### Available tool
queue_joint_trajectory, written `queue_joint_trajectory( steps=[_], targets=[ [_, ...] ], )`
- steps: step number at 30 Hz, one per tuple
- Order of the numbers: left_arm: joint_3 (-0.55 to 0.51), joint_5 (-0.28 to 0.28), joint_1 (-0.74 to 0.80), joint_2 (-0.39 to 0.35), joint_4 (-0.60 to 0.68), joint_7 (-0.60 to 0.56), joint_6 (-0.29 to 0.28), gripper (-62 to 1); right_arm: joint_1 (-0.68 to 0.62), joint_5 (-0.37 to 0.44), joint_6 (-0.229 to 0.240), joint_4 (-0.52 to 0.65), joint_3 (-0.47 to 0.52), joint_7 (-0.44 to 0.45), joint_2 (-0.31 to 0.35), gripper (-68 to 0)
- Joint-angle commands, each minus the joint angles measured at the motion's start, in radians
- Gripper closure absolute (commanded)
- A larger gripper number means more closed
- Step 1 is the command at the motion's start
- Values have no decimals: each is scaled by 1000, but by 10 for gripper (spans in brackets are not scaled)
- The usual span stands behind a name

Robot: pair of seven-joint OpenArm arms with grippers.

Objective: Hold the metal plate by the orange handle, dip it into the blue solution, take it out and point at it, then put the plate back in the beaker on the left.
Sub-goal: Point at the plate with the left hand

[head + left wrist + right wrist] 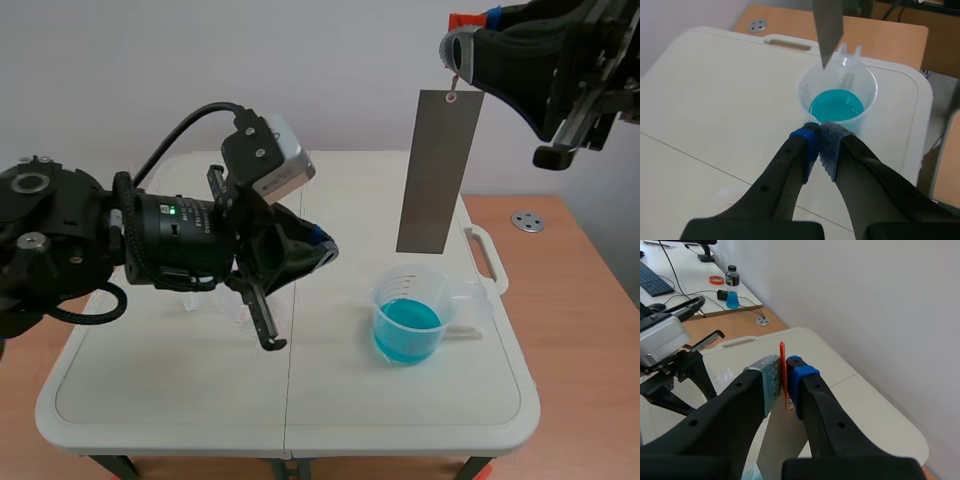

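Note:
The grey metal plate (440,170) hangs upright above the clear beaker of blue solution (408,328), its lower edge clear of the rim. My right gripper (456,52), high at the top right, is shut on the plate's orange handle (782,371). The left gripper (326,250) is shut on nothing and sits left of the plate, level with its lower end. In the left wrist view its fingertips (819,139) meet just short of the blue beaker (837,105), with the plate's lower end (829,30) beyond. A clear beaker (232,308) lies mostly hidden under the left arm.
The white folding table has a moulded handle (486,256) at its right edge, close behind the blue beaker. A wooden desk with a round metal disc (527,221) lies to the right. A white wall stands behind the table.

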Motion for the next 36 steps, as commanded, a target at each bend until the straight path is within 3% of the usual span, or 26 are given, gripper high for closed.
queue_joint_trajectory(
  steps=[1, 9, 29, 33, 36],
  targets=[
    [5, 11, -19, 21, -34, -14, -1, -27, 6, 11, -1, 8, 11, 18, 8, -13],
    [32, 37, -81, 99, -149, -18, -1, -27, 6, 11, -1, 8, 11, 19, 8, -13],
    [39, 36, -93, 99, -150, -44, -1, -27, 6, 11, -1, 8, 11, 19, 9, -13],
    [38, 34, -93, 77, -150, -51, 8, -27, 6, 11, -1, 8, 11, 19, 9, -13],
    [37, -2, -86, 12, -134, -78, 45, -27, 6, 11, -1, 8, 11, 18, 9, -13]
  ],
)
